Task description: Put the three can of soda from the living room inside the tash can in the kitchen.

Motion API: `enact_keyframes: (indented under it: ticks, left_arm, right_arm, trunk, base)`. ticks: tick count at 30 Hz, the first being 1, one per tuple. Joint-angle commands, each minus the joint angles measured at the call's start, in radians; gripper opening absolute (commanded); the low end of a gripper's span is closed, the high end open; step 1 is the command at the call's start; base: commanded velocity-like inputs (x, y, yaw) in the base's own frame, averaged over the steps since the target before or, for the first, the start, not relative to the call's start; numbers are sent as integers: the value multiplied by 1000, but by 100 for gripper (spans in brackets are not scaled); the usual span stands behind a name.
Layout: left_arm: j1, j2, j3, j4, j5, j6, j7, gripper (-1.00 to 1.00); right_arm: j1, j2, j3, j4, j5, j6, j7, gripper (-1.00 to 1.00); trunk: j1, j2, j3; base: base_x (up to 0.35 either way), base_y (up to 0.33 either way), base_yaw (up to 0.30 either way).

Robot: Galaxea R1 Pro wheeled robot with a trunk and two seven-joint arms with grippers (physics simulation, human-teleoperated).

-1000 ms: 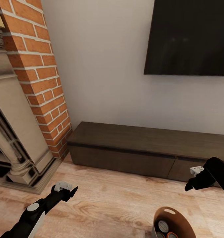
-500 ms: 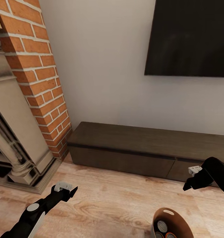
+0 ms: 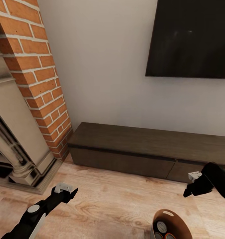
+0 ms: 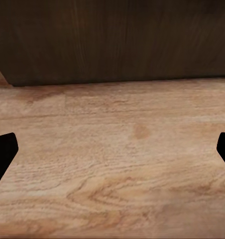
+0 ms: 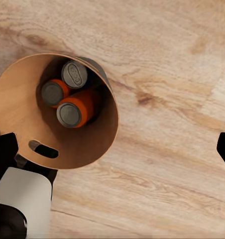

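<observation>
The tash can (image 3: 181,223), copper-brown inside, stands on the wood floor at the bottom of the head view, partly cut off by the frame edge. Inside it lie three cans of soda: a darker one (image 5: 74,74) and two orange ones (image 5: 55,92) (image 5: 75,110), all with grey tops. My right gripper (image 3: 186,193) hangs open above and beside the bin (image 5: 28,99), apart from it and holding nothing. Over bare floor at the lower left, my left gripper (image 3: 72,192) is open and empty, its fingertips wide apart in the left wrist view (image 4: 112,152).
This is the living room: a long dark low cabinet (image 3: 142,149) runs along the wall ahead, under a wall TV (image 3: 192,36). A red-brick fireplace (image 3: 33,73) with a stone surround stands at the left. The white and black shape beside the bin in the right wrist view is my own right gripper's body.
The whole view has shifted slightly, so the camera has moved. My right gripper sits a little lower in the picture. The left arm holds the same pose.
</observation>
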Motion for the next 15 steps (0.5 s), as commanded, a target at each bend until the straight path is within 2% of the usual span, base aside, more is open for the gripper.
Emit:
enact_keyframes:
  ticks: [1, 5, 15]
  left_arm:
    - [0, -1, 0, 10, 0, -1, 3, 100]
    - [0, -2, 0, 32, 0, -2, 7, 100]
    - [0, -1, 0, 47, 0, -7, 8, 100]
  right_arm:
    - [5, 4, 0, 0, 0, 0, -1, 100]
    - [16, 15, -1, -1, 0, 0, -2, 100]
    - [42, 21, -3, -1, 0, 0, -2, 100]
  trunk:
    - [-4, 7, 2]
    - [-19, 35, 8]
    - [-58, 105, 23]
  base:
    - [0, 0, 0]
    - [0, 0, 0]
    - [0, 0, 0]
